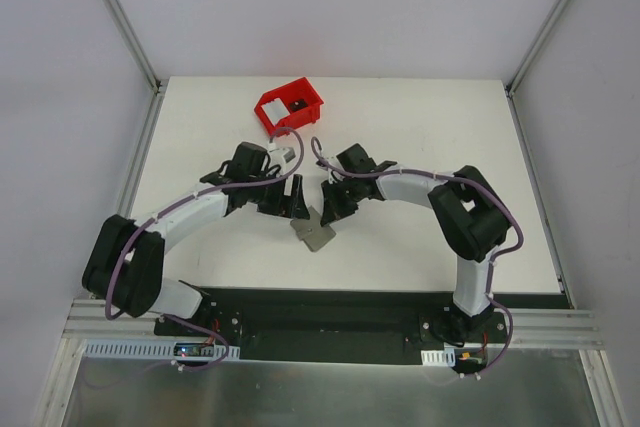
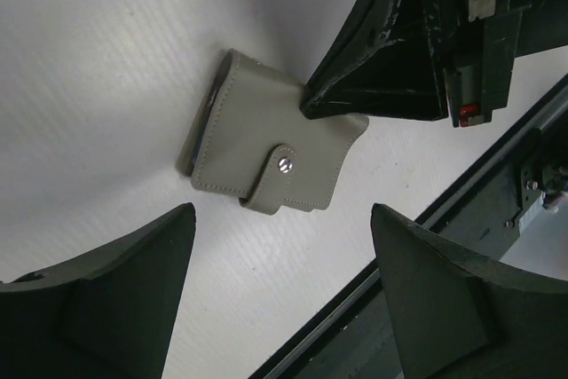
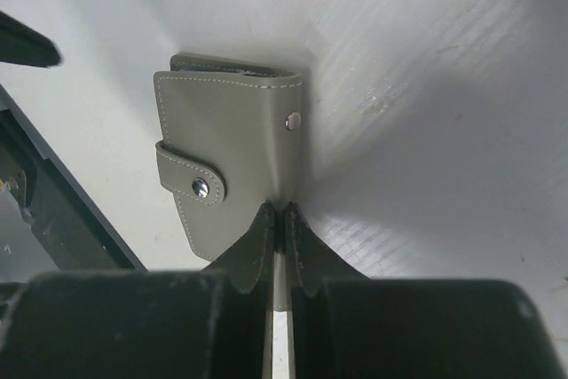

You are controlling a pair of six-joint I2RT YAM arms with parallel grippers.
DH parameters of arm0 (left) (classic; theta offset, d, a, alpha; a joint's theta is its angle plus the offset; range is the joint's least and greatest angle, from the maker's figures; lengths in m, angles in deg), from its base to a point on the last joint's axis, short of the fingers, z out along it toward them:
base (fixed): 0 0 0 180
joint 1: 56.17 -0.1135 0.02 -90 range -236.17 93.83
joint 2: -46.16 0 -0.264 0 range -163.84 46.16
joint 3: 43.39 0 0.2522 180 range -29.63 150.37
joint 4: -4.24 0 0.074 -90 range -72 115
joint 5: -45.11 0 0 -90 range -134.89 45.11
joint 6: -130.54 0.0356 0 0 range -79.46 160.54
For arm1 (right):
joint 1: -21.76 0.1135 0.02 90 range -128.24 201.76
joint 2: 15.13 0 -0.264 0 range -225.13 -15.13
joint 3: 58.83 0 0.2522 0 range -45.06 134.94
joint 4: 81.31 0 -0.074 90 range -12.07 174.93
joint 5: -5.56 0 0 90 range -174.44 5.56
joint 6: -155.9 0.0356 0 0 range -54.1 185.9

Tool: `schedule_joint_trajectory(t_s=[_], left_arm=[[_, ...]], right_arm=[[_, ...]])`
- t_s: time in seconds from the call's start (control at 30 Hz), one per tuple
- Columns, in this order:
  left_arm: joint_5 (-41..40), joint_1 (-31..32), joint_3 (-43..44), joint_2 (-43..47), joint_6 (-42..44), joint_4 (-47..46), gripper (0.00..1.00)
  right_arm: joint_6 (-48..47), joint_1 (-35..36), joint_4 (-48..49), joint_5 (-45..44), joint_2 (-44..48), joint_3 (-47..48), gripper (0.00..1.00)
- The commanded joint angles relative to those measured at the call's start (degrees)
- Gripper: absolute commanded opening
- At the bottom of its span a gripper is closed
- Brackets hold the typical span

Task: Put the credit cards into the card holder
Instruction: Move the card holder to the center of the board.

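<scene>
Pinched on the edge of the grey-green stitched leather card holder (image 3: 231, 130), mid white surface (image 1: 430, 147), sits the right end effector (image 3: 277, 228); the left end effector (image 2: 275, 299) hovers spread. Its snap strap (image 3: 188, 179) is fastened (unsnapping comes next, I judge); credit cards (image 1: 283, 107) lie in the red plastic bin (image 1: 270, 125) at 12 o'clock.

Both arms crowd the middle of the table (image 1: 440, 117). The right claw (image 3: 277, 217) pinches one edge of the card holder (image 3: 231, 139), blocking that side, while the left claw (image 2: 282, 219) hangs spread wide above it. The red bin (image 1: 290, 107) stands well apart at the far edge, with open room to its right.
</scene>
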Motion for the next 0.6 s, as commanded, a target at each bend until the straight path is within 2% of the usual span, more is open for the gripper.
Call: schedule_joint_trajectory(t_s=[0.0, 0.1, 0.2, 0.37, 0.57], left_arm=[[9.1, 2.1, 3.6, -5.2, 5.5, -1.5, 0.77], [12.9, 3.1, 4.7, -8.9, 5.5, -1.5, 0.71], [13.8, 3.6, 5.1, -11.4, 5.3, -1.6, 0.70], [12.4, 4.0, 4.9, -14.7, 5.4, -1.7, 0.68], [7.1, 4.0, 3.8, -16.5, 5.6, -4.3, 0.70]], right_arm=[[-3.1, 0.5, 1.7, 3.6, 2.0, -1.2, 0.01], [-3.5, 0.5, 1.3, 2.5, 1.6, -1.0, 0.01], [-3.6, 0.4, 1.2, 2.1, 1.3, -0.9, 0.01], [-3.2, 0.3, 1.3, 2.2, 0.9, -1.0, 0.01], [-3.2, 0.3, 1.5, 2.3, 0.8, -1.3, 0.01]])
